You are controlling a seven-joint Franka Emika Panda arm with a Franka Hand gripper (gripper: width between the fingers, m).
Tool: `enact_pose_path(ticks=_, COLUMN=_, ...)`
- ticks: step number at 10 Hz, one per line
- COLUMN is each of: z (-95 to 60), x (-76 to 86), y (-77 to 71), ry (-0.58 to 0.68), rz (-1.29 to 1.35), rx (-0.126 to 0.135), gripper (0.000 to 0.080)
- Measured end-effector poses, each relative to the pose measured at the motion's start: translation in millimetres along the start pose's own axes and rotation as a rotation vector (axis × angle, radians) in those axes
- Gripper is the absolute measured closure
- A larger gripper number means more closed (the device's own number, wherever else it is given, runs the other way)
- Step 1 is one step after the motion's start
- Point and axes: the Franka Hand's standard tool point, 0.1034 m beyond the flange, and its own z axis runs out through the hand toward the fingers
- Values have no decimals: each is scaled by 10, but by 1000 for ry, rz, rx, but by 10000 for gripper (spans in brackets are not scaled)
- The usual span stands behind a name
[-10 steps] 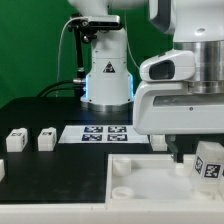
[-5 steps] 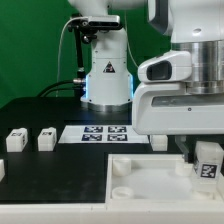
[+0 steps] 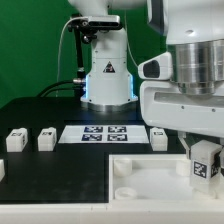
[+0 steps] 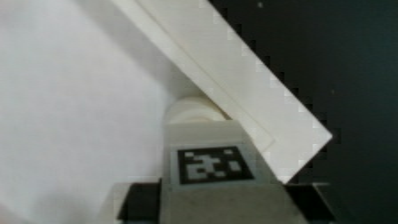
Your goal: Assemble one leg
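Observation:
My gripper (image 3: 203,160) is shut on a leg (image 3: 205,159), a small white block with a black-and-white marker on its face. It holds the leg upright over the near right corner of the large white square tray (image 3: 150,178) on the exterior view's right. In the wrist view the leg (image 4: 214,160) sits between my two dark fingers (image 4: 151,200), its end close over a round corner socket (image 4: 199,108) beside the tray's rim (image 4: 231,70). I cannot tell whether the leg touches the socket. Three more legs lie on the table: two on the exterior view's left (image 3: 16,140) (image 3: 46,139) and one behind the tray (image 3: 159,137).
The marker board (image 3: 100,133) lies flat on the black table (image 3: 60,185) behind the tray. The arm's white base (image 3: 107,75) stands at the back in front of a green wall. A white piece shows at the table's left edge (image 3: 2,170).
My gripper has closed on the leg. The loose legs have not moved.

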Motion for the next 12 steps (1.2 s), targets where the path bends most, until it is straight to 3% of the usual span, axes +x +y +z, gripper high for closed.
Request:
enact_pose_path(ticks=1, z=5, x=-3, y=2, ry=-14, rz=182, rx=22, gripper=505)
enact_pose_path(ticks=3, z=11, x=-4, y=-4, ry=-38, rz=408, rx=35, gripper=505)
enact_pose_path(ticks=6, z=17, x=-9, y=-2, ry=-39, rz=391, rx=34, gripper=438)
enact_pose_path(ticks=7, z=17, x=-8, y=-2, ry=-39, rz=389, rx=34, gripper=240)
enact_pose_path(ticks=8, z=-4, x=25, y=-17, ry=-32, rz=248, rx=40, gripper=240)
enact_pose_path(ticks=9, z=-21, x=16, y=-34, ry=-20, rz=60, rx=30, gripper=169)
enact_pose_path(ticks=10, z=-31, x=-25, y=-56, ry=-3, rz=-164, rx=3, gripper=155)
enact_pose_path(ticks=12, z=-27, x=1, y=-45, ry=0, rz=-325, rx=4, gripper=150)
